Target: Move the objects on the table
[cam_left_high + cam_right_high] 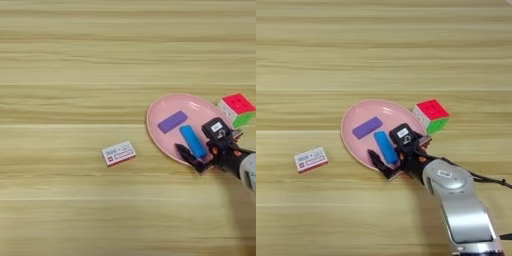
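blue bar point(385, 147) and purple bar point(367, 127) on pink plate point(351, 141)

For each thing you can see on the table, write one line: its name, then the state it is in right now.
Blue bar: lying flat on the plate, beside the tool.
Purple bar: lying flat on the plate, apart from the blue bar.
Pink plate: resting on the table, holding both bars.
Puzzle cube: on the table, just right of the plate.
Printed box: flat on the table, left of the plate.
Tool: open, at the blue bar's near end.
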